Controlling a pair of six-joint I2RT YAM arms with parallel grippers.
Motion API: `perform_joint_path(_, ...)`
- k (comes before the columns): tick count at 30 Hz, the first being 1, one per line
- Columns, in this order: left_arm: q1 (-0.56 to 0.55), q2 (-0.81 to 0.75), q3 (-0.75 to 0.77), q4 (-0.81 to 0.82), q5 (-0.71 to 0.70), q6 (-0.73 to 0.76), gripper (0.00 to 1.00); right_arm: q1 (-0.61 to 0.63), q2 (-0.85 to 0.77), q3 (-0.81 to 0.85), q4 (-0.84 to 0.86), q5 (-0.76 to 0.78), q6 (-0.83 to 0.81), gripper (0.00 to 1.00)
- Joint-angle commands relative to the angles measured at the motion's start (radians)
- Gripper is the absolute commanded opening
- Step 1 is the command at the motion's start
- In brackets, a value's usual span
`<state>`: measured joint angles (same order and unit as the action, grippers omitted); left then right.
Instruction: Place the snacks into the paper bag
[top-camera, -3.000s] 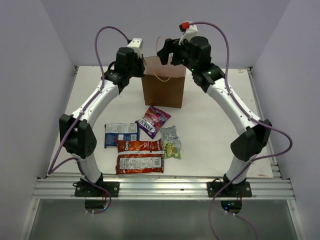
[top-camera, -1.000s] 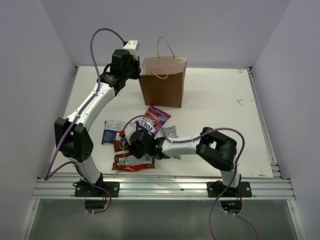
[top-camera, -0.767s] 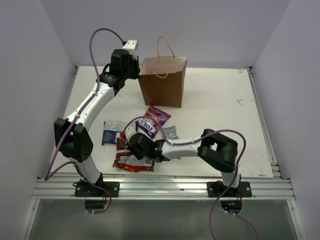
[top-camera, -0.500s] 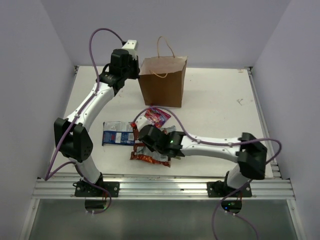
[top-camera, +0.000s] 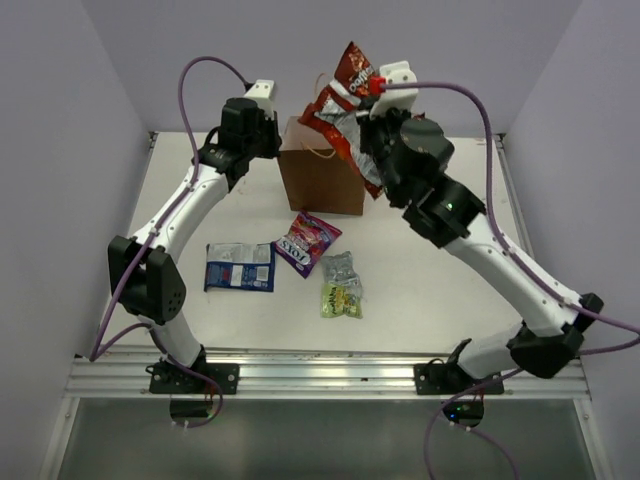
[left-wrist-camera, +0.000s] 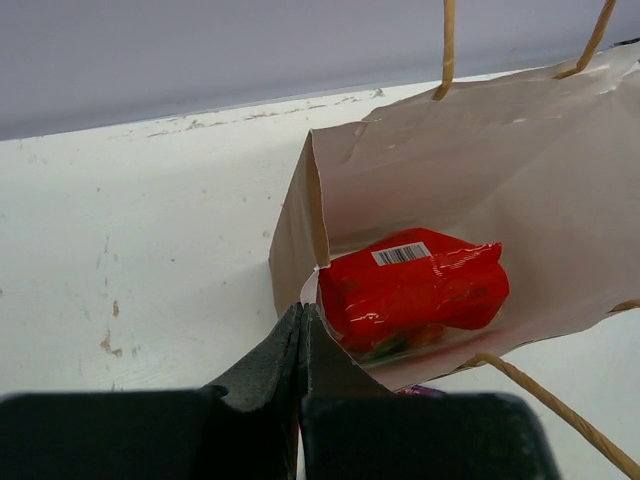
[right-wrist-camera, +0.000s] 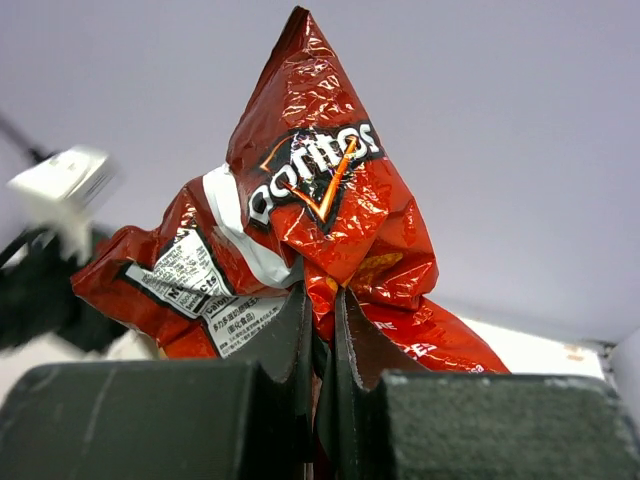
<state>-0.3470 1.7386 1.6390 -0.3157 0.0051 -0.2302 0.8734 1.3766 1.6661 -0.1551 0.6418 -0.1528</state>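
The brown paper bag (top-camera: 322, 185) stands open at the back of the table. My left gripper (top-camera: 278, 148) is shut on the bag's left rim (left-wrist-camera: 313, 225), its fingertips (left-wrist-camera: 303, 318) pinching the corner. A square red packet (left-wrist-camera: 415, 285) lies inside the bag. My right gripper (right-wrist-camera: 320, 292) is raised above the bag's mouth, shut on one crumpled red-orange packet (right-wrist-camera: 320, 190) that hangs over the bag (top-camera: 345, 95). Other snacks lie on the table: a blue-white packet (top-camera: 240, 267), a purple one (top-camera: 307, 241), a silver-grey one (top-camera: 338, 266) and a yellow-green one (top-camera: 342, 298).
The bag's tan cord handles (left-wrist-camera: 447, 45) stick up at its rim. The white table (top-camera: 440, 230) ends in a metal rail (top-camera: 320, 375) at the near edge, and purple walls close in on both sides.
My right gripper closed on the red-orange packet at the table's front, then swung up and back with it to above the bag. The left arm stayed put.
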Motion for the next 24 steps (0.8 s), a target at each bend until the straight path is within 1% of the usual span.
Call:
perform_joint_path(1,0.011,-0.014,0.033,-0.008,0.045,-0.044,0.0,-0.101,0.174,0.142,0.138,-0.128,-0.102,0.0)
perform_joint_path(2,0.011,-0.011,0.035,0.006,0.061,-0.053,0.0,-0.114,0.246,0.179,0.147,-0.152,-0.117,0.0)
perform_joint_path(3,0.011,-0.01,0.036,0.01,0.068,-0.063,0.0,-0.123,0.278,0.239,0.15,-0.162,-0.128,0.0)
perform_joint_path(4,0.011,-0.007,0.038,0.013,0.076,-0.079,0.0,-0.141,0.306,0.257,0.21,-0.171,-0.14,0.0)
perform_joint_path(6,0.009,-0.005,0.038,0.026,0.082,-0.095,0.0,-0.157,0.378,0.291,0.267,-0.197,-0.175,0.0)
perform_joint_path(8,0.009,-0.004,0.038,0.033,0.078,-0.107,0.0,-0.181,0.42,0.299,0.34,-0.221,-0.201,0.0)
perform_joint_path(9,0.009,-0.004,0.038,0.033,0.075,-0.11,0.0,-0.189,0.433,0.281,0.37,-0.235,-0.214,0.0)
perform_joint_path(10,0.009,-0.004,0.039,0.033,0.073,-0.112,0.0,-0.201,0.456,0.262,0.443,-0.255,-0.231,0.0)
perform_joint_path(12,0.009,0.001,0.045,0.029,0.072,-0.109,0.0,-0.214,0.479,0.226,0.497,-0.266,-0.26,0.0)
perform_joint_path(14,0.009,0.01,0.062,0.014,0.067,-0.1,0.0,-0.253,0.519,0.231,0.514,-0.292,-0.231,0.0)
perform_joint_path(17,0.009,0.015,0.081,0.0,0.053,-0.092,0.0,-0.278,0.571,0.256,0.511,-0.315,-0.199,0.0)
perform_joint_path(20,0.011,0.012,0.087,-0.003,0.042,-0.083,0.0,-0.303,0.614,0.277,0.528,-0.359,-0.197,0.0)
perform_joint_path(24,0.011,0.012,0.099,-0.017,0.024,-0.07,0.0,-0.324,0.662,0.314,0.508,-0.415,-0.212,0.0)
